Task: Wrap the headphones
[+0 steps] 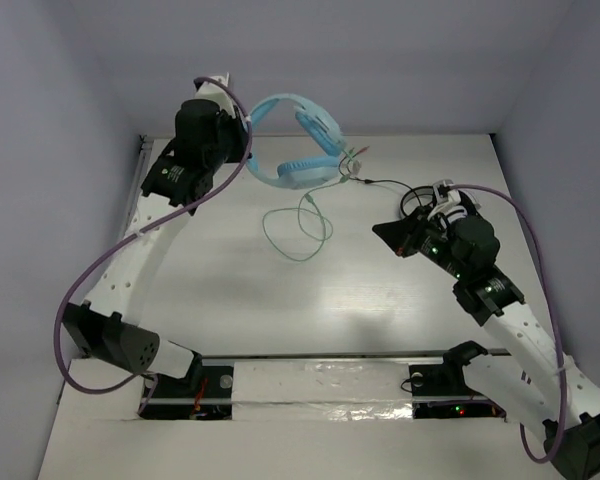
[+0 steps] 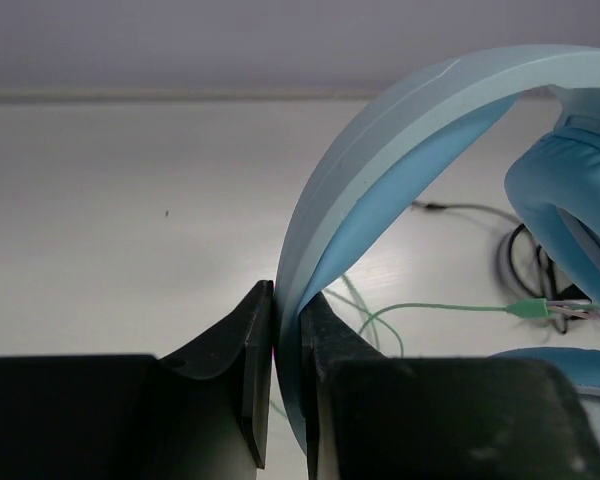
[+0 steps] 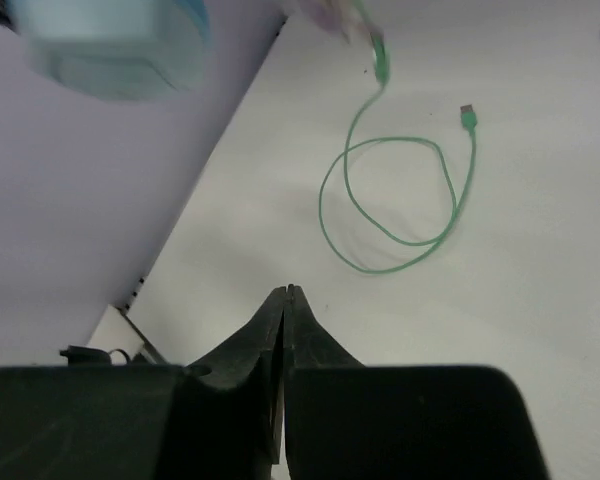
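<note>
White arms [image 1: 130, 262], black joints [image 1: 195, 135], purple cables [image 1: 60, 335].

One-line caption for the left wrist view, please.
Left gripper fingers pinch the headphones by the headband; green cable lies on the table.

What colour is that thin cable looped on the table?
The cable is green; the right wrist view shows it best.

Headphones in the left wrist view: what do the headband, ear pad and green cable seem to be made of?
The headband: probably hard plastic, satin; smooth, crisp layered edges, unbent in the left tool's pinch. The ear pad: likely leatherette over foam; puffy, soft sheen. The cable: thin, rubbery-looking jacket; lies in loose loops.
</note>
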